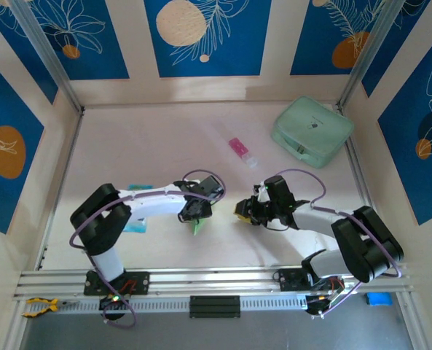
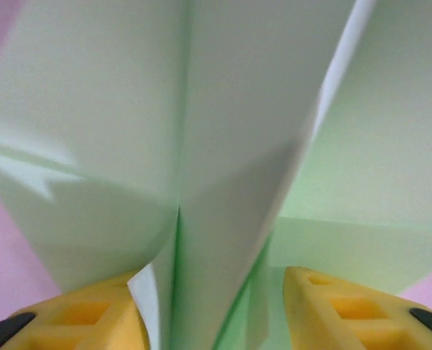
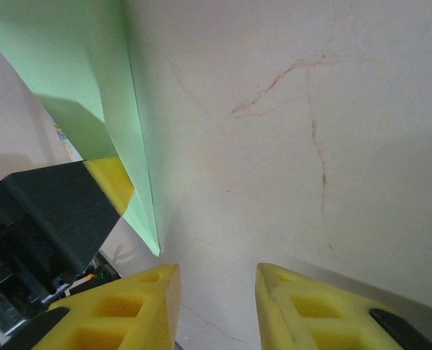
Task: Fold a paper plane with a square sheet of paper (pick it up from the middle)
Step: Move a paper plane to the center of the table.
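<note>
The paper plane (image 2: 230, 146), pale lime-green paper folded into long creased layers, stands on edge between my left gripper's (image 2: 212, 281) yellow fingers. The left pad (image 2: 92, 306) touches it, while a narrow gap separates the right pad (image 2: 347, 306) from the paper, so the jaws stand open around it. From above, a green tip (image 1: 198, 227) pokes out below the left gripper (image 1: 194, 211). In the right wrist view the paper plane (image 3: 92, 73) points down toward the table beside the left gripper's finger (image 3: 110, 182). My right gripper (image 3: 217, 273) is open and empty over bare table, just right of the left one (image 1: 246, 211).
A mint-green case (image 1: 312, 131) sits at the back right. A small pink-and-white tube (image 1: 241, 151) lies in the middle, behind the grippers. A blue-and-white packet (image 1: 135, 224) lies partly under the left arm. Metal frame rails (image 1: 201, 281) run along the near edge.
</note>
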Controlling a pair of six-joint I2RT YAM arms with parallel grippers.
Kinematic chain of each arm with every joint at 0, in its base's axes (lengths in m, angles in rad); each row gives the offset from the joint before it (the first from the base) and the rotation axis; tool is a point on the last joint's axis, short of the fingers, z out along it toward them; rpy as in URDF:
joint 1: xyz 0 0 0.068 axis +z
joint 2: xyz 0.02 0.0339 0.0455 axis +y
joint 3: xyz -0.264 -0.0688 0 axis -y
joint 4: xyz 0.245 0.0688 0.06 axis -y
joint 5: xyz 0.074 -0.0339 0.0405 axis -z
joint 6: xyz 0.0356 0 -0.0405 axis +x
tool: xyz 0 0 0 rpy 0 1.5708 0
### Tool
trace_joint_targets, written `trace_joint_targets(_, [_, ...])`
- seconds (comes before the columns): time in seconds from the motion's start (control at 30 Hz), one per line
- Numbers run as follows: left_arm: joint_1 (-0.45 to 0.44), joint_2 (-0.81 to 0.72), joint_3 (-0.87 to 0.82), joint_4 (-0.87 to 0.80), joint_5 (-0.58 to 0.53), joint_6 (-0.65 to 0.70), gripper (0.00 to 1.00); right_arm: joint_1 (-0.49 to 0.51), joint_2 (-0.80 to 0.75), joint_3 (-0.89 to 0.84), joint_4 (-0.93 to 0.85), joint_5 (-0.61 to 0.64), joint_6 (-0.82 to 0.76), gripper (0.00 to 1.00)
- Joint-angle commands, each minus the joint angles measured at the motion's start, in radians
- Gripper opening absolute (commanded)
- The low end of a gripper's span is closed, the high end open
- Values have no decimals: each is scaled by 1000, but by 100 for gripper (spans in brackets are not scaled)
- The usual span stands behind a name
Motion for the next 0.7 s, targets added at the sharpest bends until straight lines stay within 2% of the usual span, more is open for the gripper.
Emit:
trace_joint_targets(0.0, [-8, -56, 14, -41, -38, -15, 50, 0, -33, 29, -54, 2, -16, 34])
trace_joint_targets(0.13, [-6, -95, -1, -32, -44, -4, 52, 3, -45, 41, -75, 6, -19, 34])
trace_joint_targets(0.2, [-7, -123, -10, -24, -48, 5, 59, 9, -49, 49, -87, 8, -18, 35])
trace_joint_targets(0.4, [-6, -253, -53, -7, -106, 60, 63, 31, -65, 81, -147, 46, -27, 35])
trace_joint_targets(0.47, [-4, -320, -84, 16, -142, 105, 65, 31, -97, 88, -180, 83, -38, 37])
trace_joint_targets(0.57, [19, -427, -144, 37, -198, 163, 70, 31, -183, 114, -270, 168, -80, 45])
trace_joint_targets(0.67, [81, -536, -218, 70, -186, 222, 71, 25, -272, 166, -405, 276, -146, 50])
